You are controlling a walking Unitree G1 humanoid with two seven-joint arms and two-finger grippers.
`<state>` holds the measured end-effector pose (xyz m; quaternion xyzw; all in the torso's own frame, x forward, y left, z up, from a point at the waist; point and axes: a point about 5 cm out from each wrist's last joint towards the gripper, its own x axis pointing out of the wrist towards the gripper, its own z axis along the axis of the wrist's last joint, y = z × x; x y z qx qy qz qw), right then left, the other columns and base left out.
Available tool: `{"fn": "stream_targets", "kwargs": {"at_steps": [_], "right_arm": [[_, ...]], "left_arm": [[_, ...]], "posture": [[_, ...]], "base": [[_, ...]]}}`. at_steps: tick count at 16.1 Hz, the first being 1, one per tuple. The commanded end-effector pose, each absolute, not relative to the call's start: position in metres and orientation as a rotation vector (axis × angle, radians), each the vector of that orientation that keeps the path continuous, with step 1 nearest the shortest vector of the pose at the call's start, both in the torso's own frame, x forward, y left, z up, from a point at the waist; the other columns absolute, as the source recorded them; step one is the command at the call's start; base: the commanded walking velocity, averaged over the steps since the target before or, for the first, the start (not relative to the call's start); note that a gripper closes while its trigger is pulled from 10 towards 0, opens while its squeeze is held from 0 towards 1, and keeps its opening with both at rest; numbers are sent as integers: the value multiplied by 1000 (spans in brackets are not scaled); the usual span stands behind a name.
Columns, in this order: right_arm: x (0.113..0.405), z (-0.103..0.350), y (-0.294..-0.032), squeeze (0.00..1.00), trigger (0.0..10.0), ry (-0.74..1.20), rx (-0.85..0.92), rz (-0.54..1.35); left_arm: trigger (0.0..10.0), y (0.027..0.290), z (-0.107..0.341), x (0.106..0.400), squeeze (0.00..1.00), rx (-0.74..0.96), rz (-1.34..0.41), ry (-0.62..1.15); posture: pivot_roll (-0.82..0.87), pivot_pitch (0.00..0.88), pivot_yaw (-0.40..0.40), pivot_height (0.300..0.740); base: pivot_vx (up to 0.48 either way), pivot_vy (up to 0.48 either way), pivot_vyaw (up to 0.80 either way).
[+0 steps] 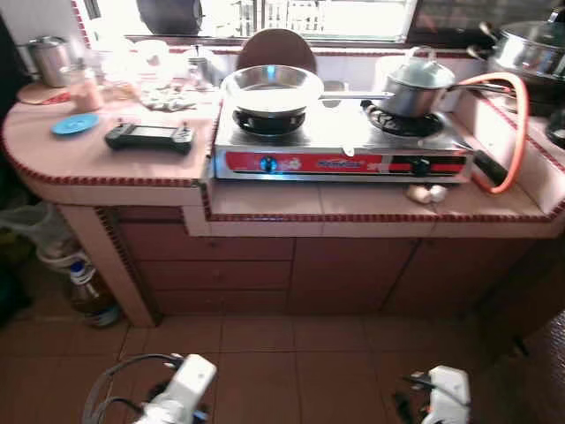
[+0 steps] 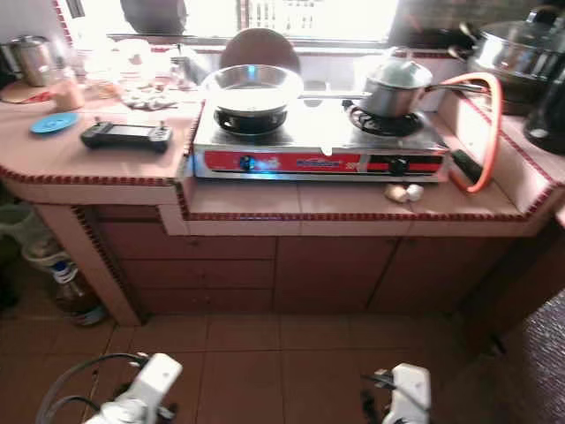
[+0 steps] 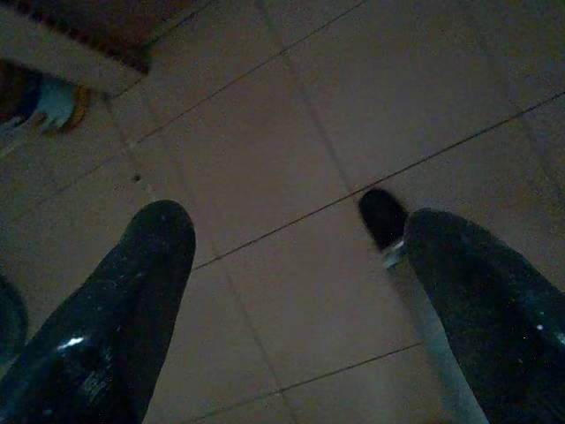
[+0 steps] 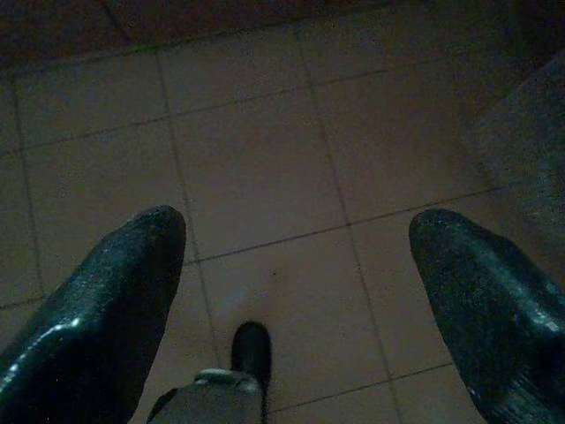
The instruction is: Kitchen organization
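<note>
Left of the stove (image 1: 340,150), a blue lid (image 1: 74,124) and black controller (image 1: 148,136) are seen on the counter (image 1: 132,168); upon it, a pan (image 1: 272,89) and saucepan (image 1: 415,86); below, left gripper (image 3: 291,291) and right gripper (image 4: 296,283) are held wide apart, empty. No step can be judged; what seems garlic (image 1: 427,193) lies before it.

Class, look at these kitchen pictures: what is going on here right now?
The robot stands facing a tiled counter with both arms hanging low over the floor. Its left gripper and right gripper are open and hold nothing. On the counter sits a two-burner stove carrying an empty pan and a lidded saucepan. To the stove's left lie a black handheld controller and a blue lid.
</note>
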<state>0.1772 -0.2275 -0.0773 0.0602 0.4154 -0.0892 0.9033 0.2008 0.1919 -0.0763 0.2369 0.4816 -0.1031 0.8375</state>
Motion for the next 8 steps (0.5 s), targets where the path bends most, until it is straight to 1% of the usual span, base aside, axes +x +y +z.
{"fn": "stream_targets", "kwargs": {"at_steps": [1,3,5,7,8], "right_arm": [[178,-77,-229,0,10000,869,125,-207],[183,-76,-223,0,10000,861,141,-213],[180,-78,-224,0,10000,872,148,-227],[172,-82,-223,0,10000,885,182,-255],[171,-83,-221,0,10000,889,196,-273]], "left_arm": [[10000,197,-75,201,0,502,-204,1017],[10000,205,-74,201,0,521,-186,1022],[10000,200,-73,205,0,508,-186,1011],[10000,194,-71,210,0,509,-208,995],[10000,194,-70,212,0,530,-230,991]], "posture": [[79,0,-19,740],[82,0,-23,740],[88,0,-26,740],[88,0,-11,740],[89,0,17,740]], "base": [[0,0,0],[0,0,0],[0,0,0],[0,0,0],[0,0,0]]}}
